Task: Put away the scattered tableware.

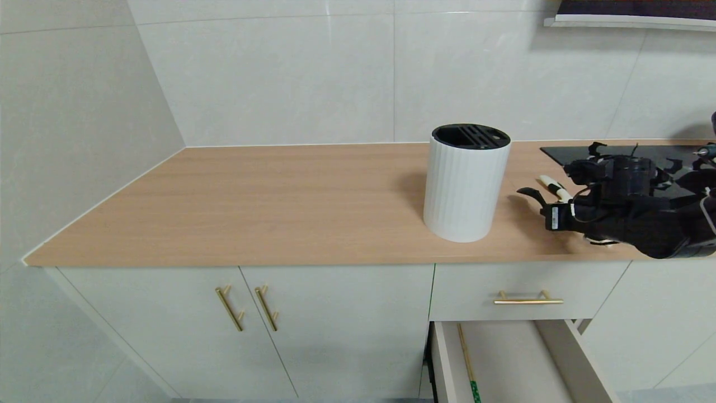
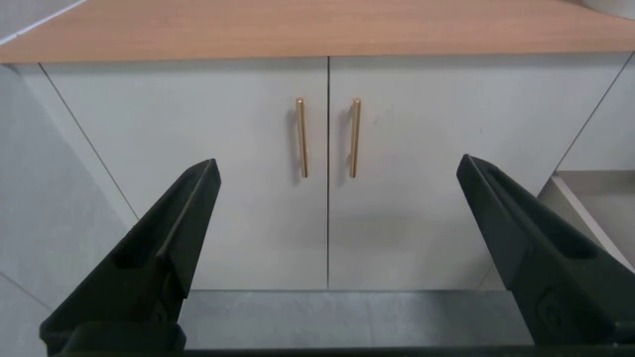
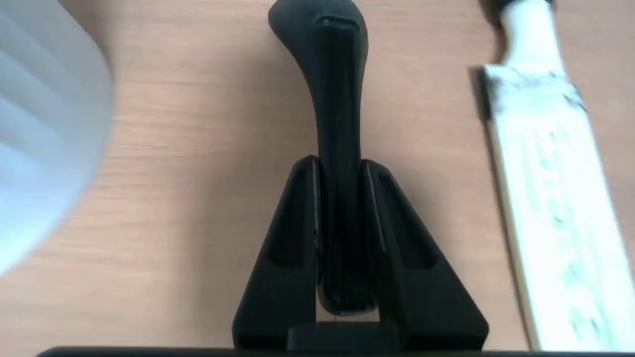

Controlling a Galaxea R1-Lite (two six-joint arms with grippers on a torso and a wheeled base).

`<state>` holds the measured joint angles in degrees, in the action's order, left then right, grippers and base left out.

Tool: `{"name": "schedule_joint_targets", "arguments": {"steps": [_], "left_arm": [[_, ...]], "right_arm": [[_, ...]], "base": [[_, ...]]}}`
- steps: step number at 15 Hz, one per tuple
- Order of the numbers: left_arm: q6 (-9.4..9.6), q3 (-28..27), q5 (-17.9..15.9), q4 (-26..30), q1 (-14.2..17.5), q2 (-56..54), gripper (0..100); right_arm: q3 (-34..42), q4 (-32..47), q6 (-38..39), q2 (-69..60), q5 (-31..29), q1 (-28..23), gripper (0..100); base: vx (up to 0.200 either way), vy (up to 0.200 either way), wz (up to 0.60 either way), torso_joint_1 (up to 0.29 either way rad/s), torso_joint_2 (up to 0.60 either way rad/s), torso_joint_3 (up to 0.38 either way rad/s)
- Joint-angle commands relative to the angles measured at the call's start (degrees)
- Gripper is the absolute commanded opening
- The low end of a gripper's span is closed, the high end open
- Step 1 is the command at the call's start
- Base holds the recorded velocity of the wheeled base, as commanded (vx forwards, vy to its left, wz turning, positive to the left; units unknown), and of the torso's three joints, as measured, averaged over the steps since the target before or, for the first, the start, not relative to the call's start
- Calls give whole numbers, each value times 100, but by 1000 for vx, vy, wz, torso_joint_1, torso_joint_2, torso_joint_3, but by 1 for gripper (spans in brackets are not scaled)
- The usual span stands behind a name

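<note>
Left gripper (image 2: 337, 174), fingers wide apart, faces the cabinet doors (image 2: 198, 109). Right of centre in the head view stands the white holder (image 1: 466, 184); further right the knife (image 1: 554, 187) lies on the counter (image 1: 279, 207) just beside the right gripper (image 1: 530, 193), its fingers closed on a black handle. Step judged: grasp of the black handle.

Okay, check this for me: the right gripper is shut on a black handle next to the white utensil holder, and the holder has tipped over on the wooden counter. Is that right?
Not quite. The white utensil holder stands upright on the wooden counter, not tipped over; the head view shows it. The rest holds: the right gripper is shut on a black handle next to the holder.
</note>
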<state>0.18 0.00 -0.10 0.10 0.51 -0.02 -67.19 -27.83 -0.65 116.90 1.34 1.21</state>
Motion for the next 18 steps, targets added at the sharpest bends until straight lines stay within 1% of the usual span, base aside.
{"name": "schedule_joint_targets", "arguments": {"steps": [1, 3, 4, 5, 7, 8, 9, 10, 11, 13, 17, 18], "left_arm": [[-1, 0, 1, -1, 2, 2, 100], [-1, 0, 1, -1, 2, 2, 100], [-1, 0, 1, -1, 2, 2, 100], [-1, 0, 1, -1, 2, 2, 100], [-1, 0, 1, -1, 2, 2, 100], [-1, 0, 1, -1, 2, 2, 100], [-1, 0, 1, -1, 2, 2, 100], [-1, 0, 1, -1, 2, 2, 100], [-1, 0, 1, -1, 2, 2, 100], [-1, 0, 1, -1, 2, 2, 100], [-1, 0, 1, -1, 2, 2, 100], [-1, 0, 1, -1, 2, 2, 100]], "right_arm": [[22, 533, 407, -703, -20, 125, 0], [154, 1667, 944, -1529, -20, 407, 0], [163, 2089, 1084, -1784, -29, 503, 0], [216, 2748, 1286, -2224, -37, 635, 0], [523, 3451, 1532, -2944, -46, 820, 0], [743, 3583, 1550, -3314, -46, 864, 0], [743, 3583, 1550, -3314, -46, 864, 0], [1297, 3820, 1550, -4061, -46, 1163, 0], [1657, 3873, 1559, -4447, -37, 1321, 0], [2211, 3829, 1559, -4817, 15, 1461, 0], [2474, 3829, 1506, -4764, 33, 1470, 0], [2606, 3829, 1383, -4773, 86, 1488, 0]], "base": [[0, 0, 0, 0, 0, 0], [0, 0, 0, 0, 0, 0], [0, 0, 0, 0, 0, 0], [0, 0, 0, 0, 0, 0], [0, 0, 0, 0, 0, 0], [0, 0, 0, 0, 0, 0], [0, 0, 0, 0, 0, 0], [0, 0, 0, 0, 0, 0], [0, 0, 0, 0, 0, 0], [0, 0, 0, 0, 0, 0], [0, 0, 0, 0, 0, 0], [0, 0, 0, 0, 0, 0]]}}
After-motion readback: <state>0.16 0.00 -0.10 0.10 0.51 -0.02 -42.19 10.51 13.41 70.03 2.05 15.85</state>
